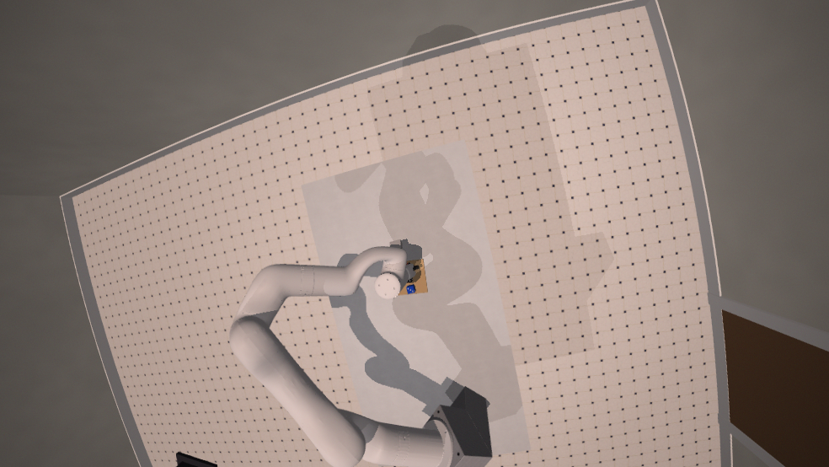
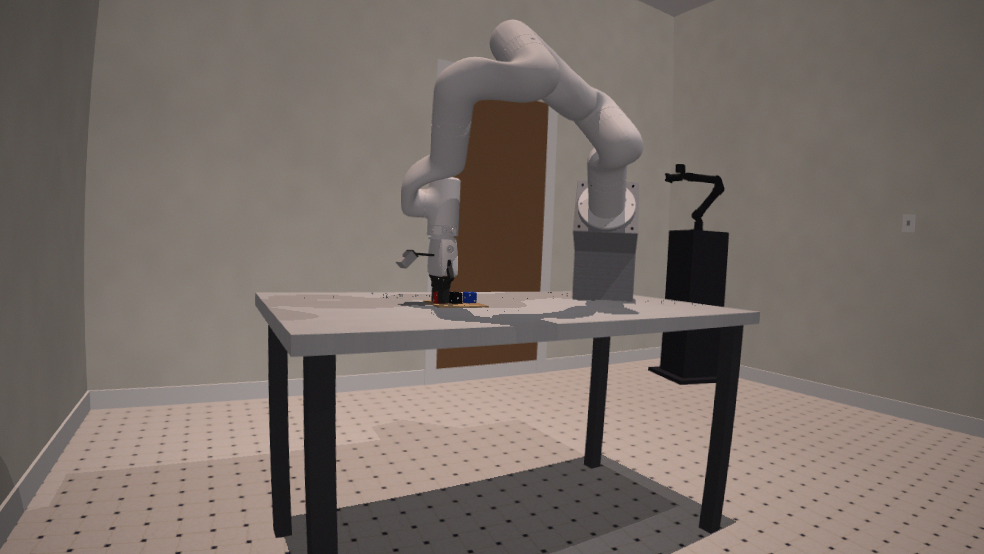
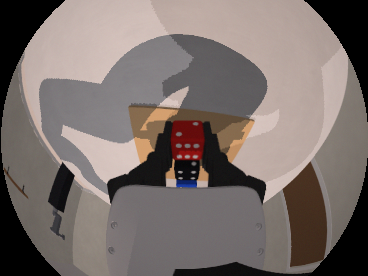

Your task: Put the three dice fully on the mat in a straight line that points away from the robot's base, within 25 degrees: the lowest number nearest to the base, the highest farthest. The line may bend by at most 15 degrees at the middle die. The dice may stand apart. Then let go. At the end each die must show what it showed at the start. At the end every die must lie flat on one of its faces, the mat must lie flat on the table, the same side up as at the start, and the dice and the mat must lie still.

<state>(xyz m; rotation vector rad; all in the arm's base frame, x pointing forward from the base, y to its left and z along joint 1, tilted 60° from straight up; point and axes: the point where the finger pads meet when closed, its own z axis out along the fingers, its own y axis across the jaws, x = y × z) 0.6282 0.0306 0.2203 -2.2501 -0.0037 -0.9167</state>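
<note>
My gripper (image 2: 440,300) (image 3: 187,131) points down at the mat (image 1: 424,282) (image 3: 143,148), shut on the red die (image 2: 435,297) (image 3: 187,136). The fingers press its two sides; its faces show white pips. Whether it rests on the mat or hangs just above is not clear. The black die (image 2: 455,297) (image 3: 187,175) stands close on the base side of it, flat on the mat. The blue die (image 1: 410,288) (image 2: 469,297) (image 3: 186,184) lies flat beyond the black one, nearest the base. The three look lined up. The gripper body hides most of the blue die in the wrist view.
The tan mat lies on the grey table (image 1: 342,214) (image 2: 344,322). The robot's base (image 1: 463,426) (image 2: 605,264) stands at the table's far end from the gripper. The arm covers part of the mat in the top view, and its shadows cross the table.
</note>
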